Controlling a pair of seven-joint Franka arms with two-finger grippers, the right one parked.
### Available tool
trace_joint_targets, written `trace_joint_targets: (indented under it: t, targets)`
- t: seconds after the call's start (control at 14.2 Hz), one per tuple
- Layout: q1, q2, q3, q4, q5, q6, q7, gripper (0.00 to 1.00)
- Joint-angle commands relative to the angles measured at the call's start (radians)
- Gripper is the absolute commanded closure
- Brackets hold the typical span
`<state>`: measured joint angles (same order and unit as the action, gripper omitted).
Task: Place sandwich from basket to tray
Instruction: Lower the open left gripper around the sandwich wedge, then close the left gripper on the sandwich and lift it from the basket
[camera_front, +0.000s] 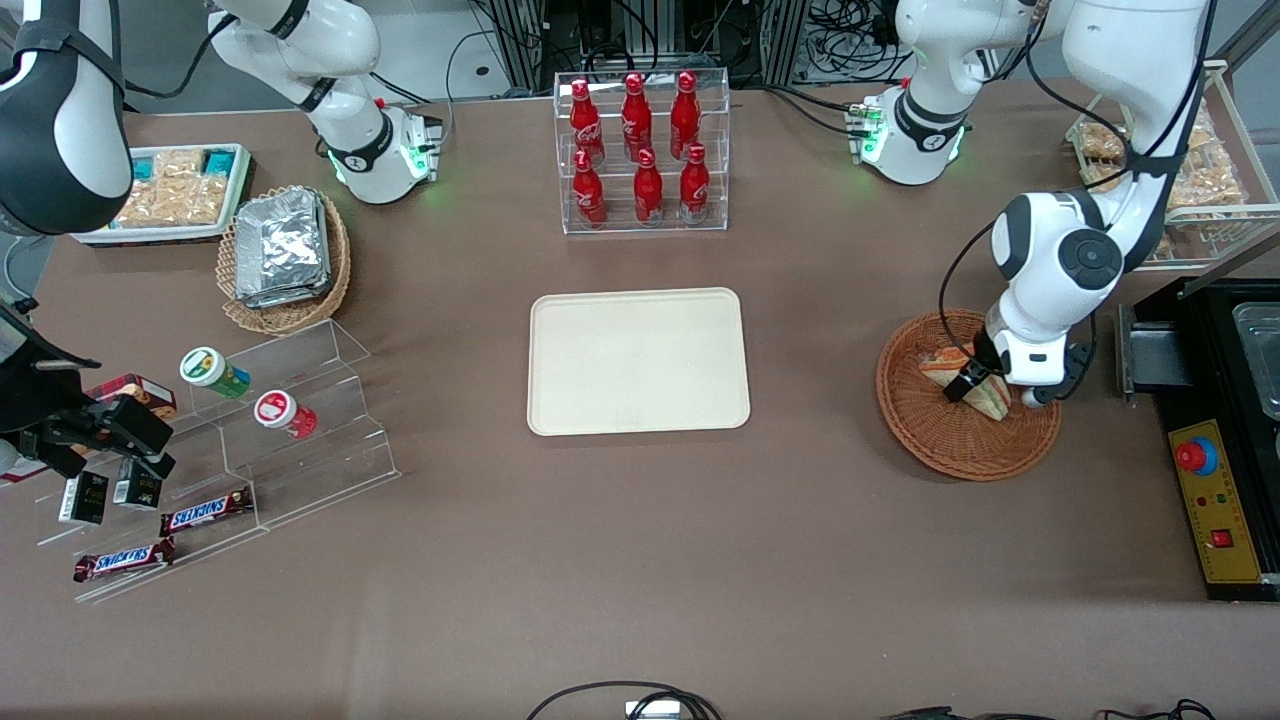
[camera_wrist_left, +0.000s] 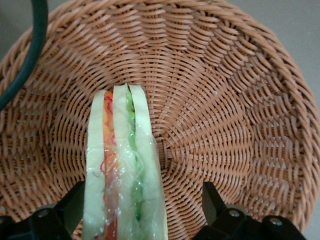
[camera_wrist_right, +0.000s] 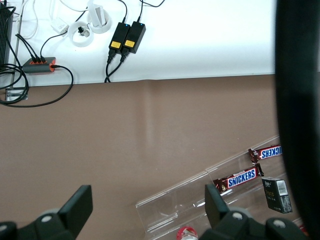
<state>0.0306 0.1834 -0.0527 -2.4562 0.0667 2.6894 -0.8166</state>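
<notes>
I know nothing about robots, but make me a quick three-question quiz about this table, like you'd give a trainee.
1. True or false: the sandwich already lies on the tray.
2. Where is the gripper right now?
A. down in the basket, fingers open either side of the sandwich
B. hovering over the tray
C. beside the rack of red bottles
3. Fill in: the sandwich stands on edge, showing an orange-red layer and a ____ layer between the bread.

Key
1. False: it is in the basket, and the tray holds nothing.
2. A: one finger sits against the sandwich, the other is apart from it.
3. green
</notes>
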Motion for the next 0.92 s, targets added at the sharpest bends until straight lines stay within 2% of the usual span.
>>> trace_joint_targets:
  t: [0.0,0.14,0.21,0.63,0.85]
  targets:
    - [0.003,0.008,-0.003,-0.006,0.007,0.027,-0.029,0.11]
    - [0.003,0.008,-0.003,-0.007,0.007,0.026,-0.029,0.73]
    - [0.005,0.01,-0.003,-0.007,0.007,0.026,-0.027,0.99]
    - [0.009,-0.01,-0.003,-0.001,0.007,0.01,-0.026,1.0]
    - [0.009,-0.088,-0.003,0.043,0.005,-0.129,-0.009,1.0]
